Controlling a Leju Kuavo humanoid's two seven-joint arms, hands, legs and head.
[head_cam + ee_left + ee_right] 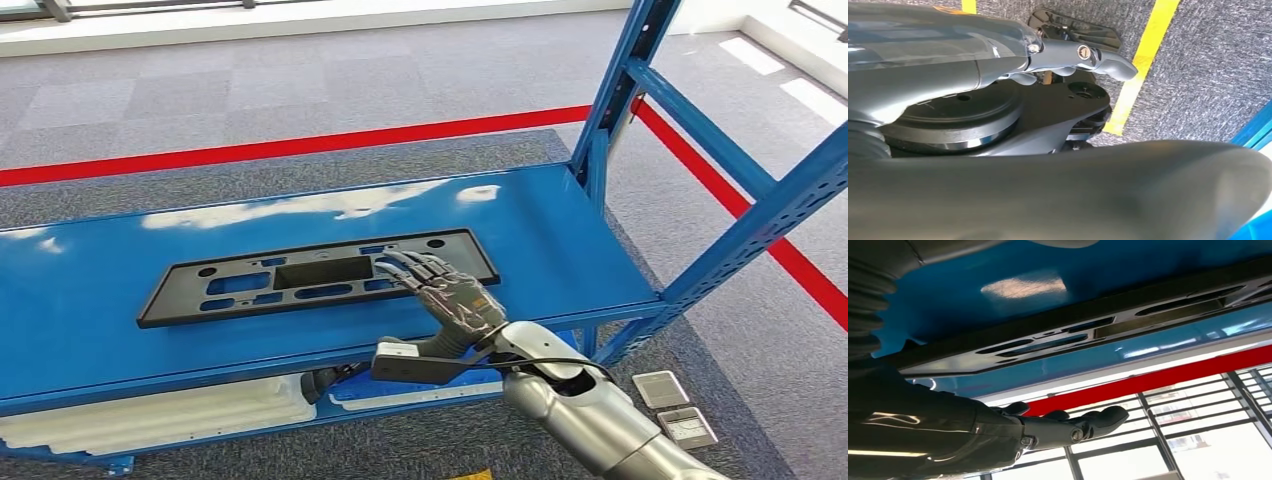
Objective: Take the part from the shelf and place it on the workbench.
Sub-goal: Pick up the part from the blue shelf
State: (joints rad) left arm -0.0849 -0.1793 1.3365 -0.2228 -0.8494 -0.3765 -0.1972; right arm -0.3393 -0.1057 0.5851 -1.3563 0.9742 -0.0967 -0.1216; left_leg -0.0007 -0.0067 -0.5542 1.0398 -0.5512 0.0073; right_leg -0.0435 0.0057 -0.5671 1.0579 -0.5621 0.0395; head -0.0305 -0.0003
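black part (300, 277) flat on blue shelf (560, 240)

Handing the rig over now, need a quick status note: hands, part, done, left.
Right hand: open, fingers spread over the right end of the black part; no grip visible yet.
Left hand: hangs at the robot's side above the floor, holds nothing.
Part: lies flat on the blue shelf.
Done: reach to the part.
Left: grasp, lift, carry to the workbench, set down.

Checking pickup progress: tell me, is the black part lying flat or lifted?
Flat: the long black slotted plastic panel lies level on the blue metal shelf.
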